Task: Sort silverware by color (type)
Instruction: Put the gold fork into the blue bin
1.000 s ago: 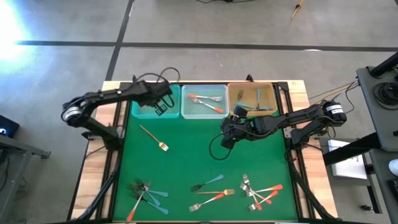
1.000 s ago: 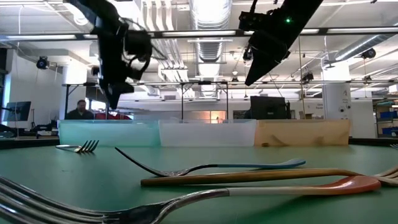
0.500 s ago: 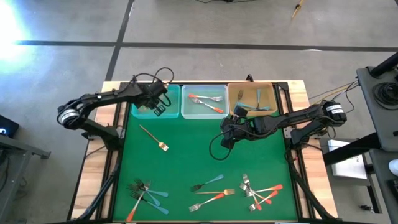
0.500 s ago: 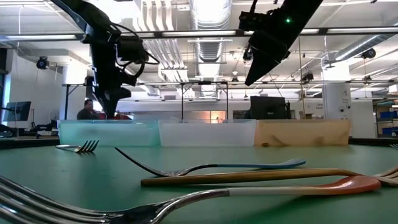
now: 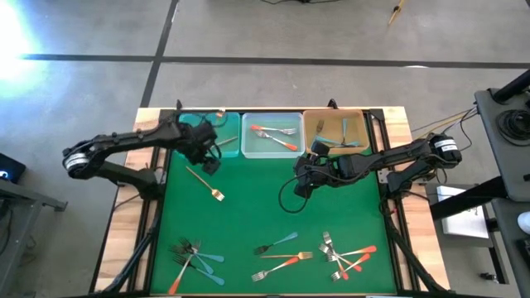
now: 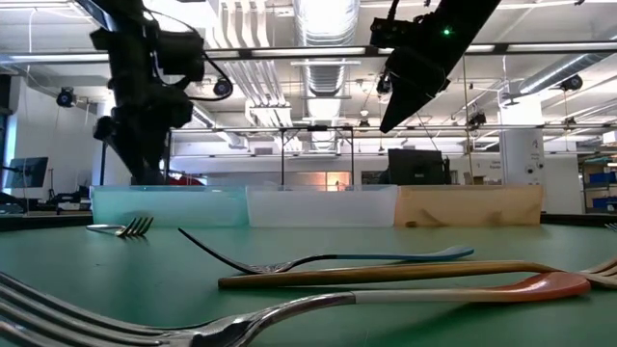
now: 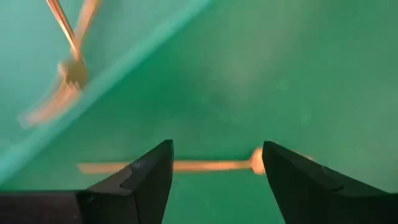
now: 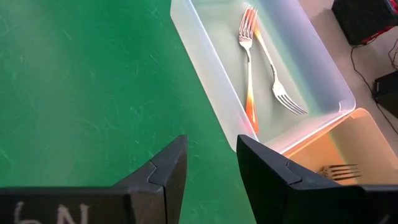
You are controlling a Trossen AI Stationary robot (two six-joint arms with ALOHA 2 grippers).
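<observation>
A slim all-gold fork [image 5: 204, 183] lies on the green worktop [image 5: 265, 215] just before the teal plastic bin [image 5: 184, 146], which holds gold ones. My left claw [image 5: 207, 157] hangs empty and spread above it, likely lining up a pick. My right claw [image 5: 303, 185] waits parted mid-worktop, holding nothing.

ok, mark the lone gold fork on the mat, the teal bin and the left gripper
gold fork [image 5: 204, 182]: high view, middle of its handle
teal bin [image 5: 234, 132]: high view, right wall
left gripper [image 7: 217, 177]: left wrist view, midway between its open fingertips
</observation>
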